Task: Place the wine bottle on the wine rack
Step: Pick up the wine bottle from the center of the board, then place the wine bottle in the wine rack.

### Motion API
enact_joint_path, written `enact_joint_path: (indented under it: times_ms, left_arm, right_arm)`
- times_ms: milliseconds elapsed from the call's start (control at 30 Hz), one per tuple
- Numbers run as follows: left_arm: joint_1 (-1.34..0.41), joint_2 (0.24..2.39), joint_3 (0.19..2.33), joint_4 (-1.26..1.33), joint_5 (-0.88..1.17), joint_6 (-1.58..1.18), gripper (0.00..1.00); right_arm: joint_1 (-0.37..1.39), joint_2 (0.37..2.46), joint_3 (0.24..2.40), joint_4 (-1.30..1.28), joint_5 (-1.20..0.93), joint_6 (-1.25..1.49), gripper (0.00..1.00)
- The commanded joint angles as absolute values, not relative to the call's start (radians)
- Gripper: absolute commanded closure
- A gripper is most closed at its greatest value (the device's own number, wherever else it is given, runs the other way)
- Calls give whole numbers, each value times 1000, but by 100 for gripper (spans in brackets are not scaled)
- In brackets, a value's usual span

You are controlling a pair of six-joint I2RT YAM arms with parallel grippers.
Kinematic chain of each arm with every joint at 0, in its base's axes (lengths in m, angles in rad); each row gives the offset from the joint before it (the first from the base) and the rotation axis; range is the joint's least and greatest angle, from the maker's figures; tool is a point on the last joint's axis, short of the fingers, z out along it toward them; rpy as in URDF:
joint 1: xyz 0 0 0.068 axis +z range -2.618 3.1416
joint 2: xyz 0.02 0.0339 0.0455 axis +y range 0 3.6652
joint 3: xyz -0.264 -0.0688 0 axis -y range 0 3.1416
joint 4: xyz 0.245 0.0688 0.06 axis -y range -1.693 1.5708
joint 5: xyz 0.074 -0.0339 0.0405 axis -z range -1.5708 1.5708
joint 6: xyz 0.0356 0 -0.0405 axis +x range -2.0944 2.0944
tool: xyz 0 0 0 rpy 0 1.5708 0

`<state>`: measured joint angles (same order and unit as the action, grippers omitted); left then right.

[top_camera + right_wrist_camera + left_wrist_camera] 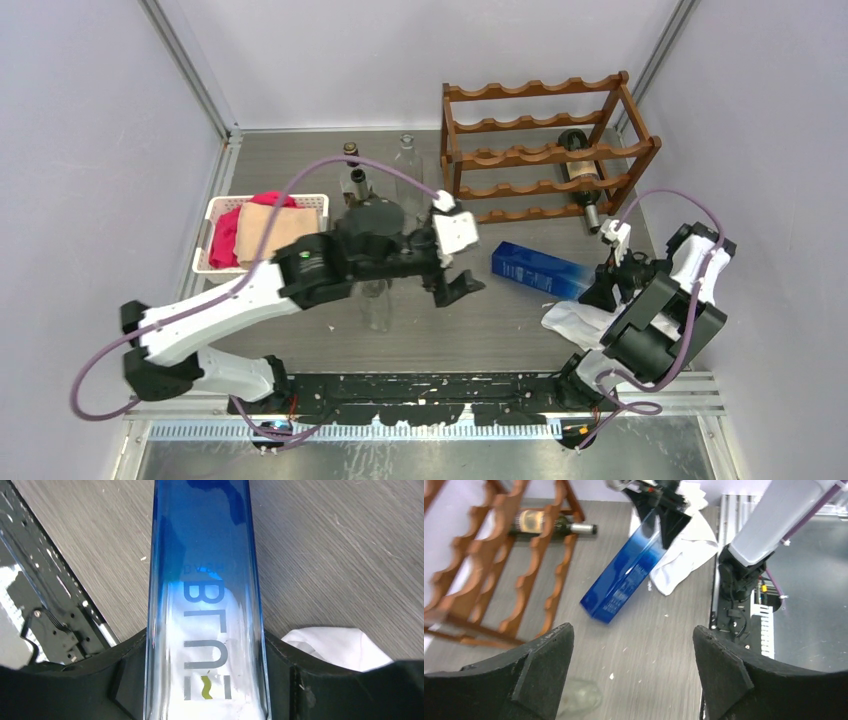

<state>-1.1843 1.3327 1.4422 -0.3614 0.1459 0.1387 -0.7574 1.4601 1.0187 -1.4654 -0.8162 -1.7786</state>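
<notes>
Grey tabletop (500,335), blue bottle (540,270), end hidden inside right claw (205,680)

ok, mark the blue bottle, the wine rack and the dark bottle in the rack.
blue bottle (538,270), top external view, middle of its body.
wine rack (545,155), top external view, scalloped middle rail.
dark bottle (530,521), left wrist view, its label.

blue wine bottle (538,269) near the reddish-brown tiered wine rack (520,157)
</notes>
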Motion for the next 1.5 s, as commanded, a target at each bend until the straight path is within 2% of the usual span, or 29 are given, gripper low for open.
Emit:
enact_joint_path:
  times_ms: [0,100,233,433,533,700,1033,1467]
  left_arm:
    - [-1148,1186,1493,-599,13,150,10]
    - [-1086,1089,1445,-627,-94,162,4]
    - [-952,983,1358,-598,-121,150,1]
    - [-772,919,1250,-554,-161,164,0]
    - [-754,881,1183,-495,-238,171,0]
    - [-666,818,1110,-428,-256,140,0]
    - [-643,705,961,-285,-344,164,0]
    - [-639,712,927,-251,-331,170,0]
  right_arm:
    - [-774,1356,1089,-1566,-1037,-1594,99]
    - [-778,1296,1080,-1482,-1027,-1449,99]
    - [-802,1224,1035,-1339,-1012,-1280,99]
    - [-832,1149,971,-1124,-1040,-1023,99]
    - [-831,1125,948,-994,-1032,-866,99]
    - [-833,1119,925,-881,-1016,-750,99]
    - [-832,1148,844,-595,-1020,-475,99]
    - [-774,1239,818,-399,-1017,-337,99]
